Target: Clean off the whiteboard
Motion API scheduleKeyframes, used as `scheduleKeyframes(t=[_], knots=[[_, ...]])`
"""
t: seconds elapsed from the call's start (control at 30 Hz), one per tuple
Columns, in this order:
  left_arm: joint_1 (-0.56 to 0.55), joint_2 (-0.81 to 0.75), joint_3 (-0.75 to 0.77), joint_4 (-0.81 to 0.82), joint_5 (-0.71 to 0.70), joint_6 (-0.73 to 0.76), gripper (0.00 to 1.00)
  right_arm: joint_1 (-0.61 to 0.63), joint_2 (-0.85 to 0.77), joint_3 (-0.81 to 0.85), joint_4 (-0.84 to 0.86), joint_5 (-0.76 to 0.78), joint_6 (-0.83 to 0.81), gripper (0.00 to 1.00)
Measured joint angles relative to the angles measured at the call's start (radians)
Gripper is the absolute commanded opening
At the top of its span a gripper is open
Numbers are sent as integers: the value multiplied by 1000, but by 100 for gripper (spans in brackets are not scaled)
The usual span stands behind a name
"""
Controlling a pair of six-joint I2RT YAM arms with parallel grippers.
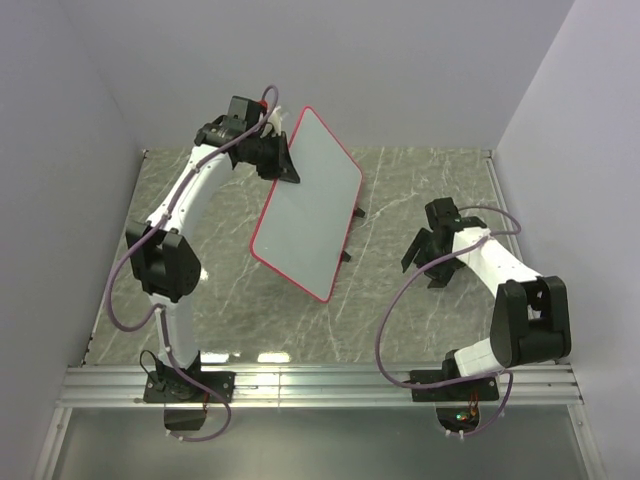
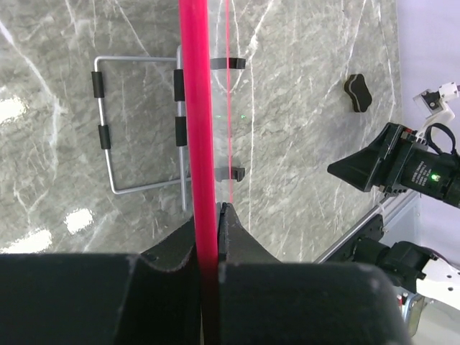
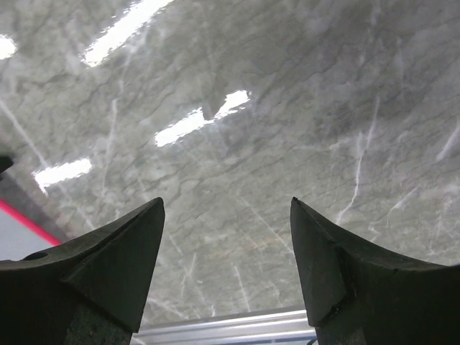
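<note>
The whiteboard (image 1: 310, 205) stands tilted over the middle of the worktop (image 1: 420, 180), nearer the far edge than the near one. Its white face shows no writing in the overhead view. A thin red rim runs all round it, and two small black feet (image 1: 358, 212) stick out along the side facing the right edge. Its lowest corner is towards the near edge; whether that corner touches the worktop I cannot tell.

The left gripper (image 1: 285, 165) holds the board by its far-left edge. In the left wrist view the board (image 2: 195, 108) is seen edge-on, a red strip running straight up the picture. The left gripper's fingers (image 2: 233, 223) are clamped on either side of that strip.

To one side of the rim that view shows a bent metal wire frame (image 2: 108, 165) with black sleeves. On the other side a small black block (image 2: 357, 92) lies on the worktop.

The right gripper (image 1: 422, 272) hovers over the worktop towards the right edge, apart from the board. Its fingers (image 3: 122, 251) stand wide apart with nothing between them but grey marbled surface.
</note>
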Motion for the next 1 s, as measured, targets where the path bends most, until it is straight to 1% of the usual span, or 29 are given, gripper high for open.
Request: scheduleKeyframes(t=[0.03, 0.13, 0.17, 0.23, 0.37, 0.4, 0.53, 0.7, 0.87, 1.0], knots=[[1, 6, 7, -3, 5, 2, 4, 0, 0, 8, -7, -7, -4, 78], [3, 31, 32, -2, 22, 12, 16, 0, 0, 38, -26, -24, -21, 78], [3, 37, 35, 1, 17, 25, 28, 0, 0, 50, -31, -29, -27, 78], [4, 49, 35, 5, -26, 66, 38, 0, 0, 68, -34, -39, -36, 77], [6, 88, 23, -6, -108, 105, 44, 0, 7, 77, -34, -53, -49, 78], [6, 100, 19, -5, -117, 106, 44, 0, 13, 77, -35, -58, -52, 77], [6, 106, 15, 1, -127, 106, 45, 0, 35, 77, -34, -73, -56, 78], [1, 102, 11, 4, -150, 105, 49, 0, 35, 70, -23, -92, -56, 78], [-2, 79, 3, 2, -204, 98, 53, -2, 35, 36, -6, -98, -56, 78], [2, 19, 2, 10, -254, 64, 55, -2, 32, 4, 7, -104, -56, 80]])
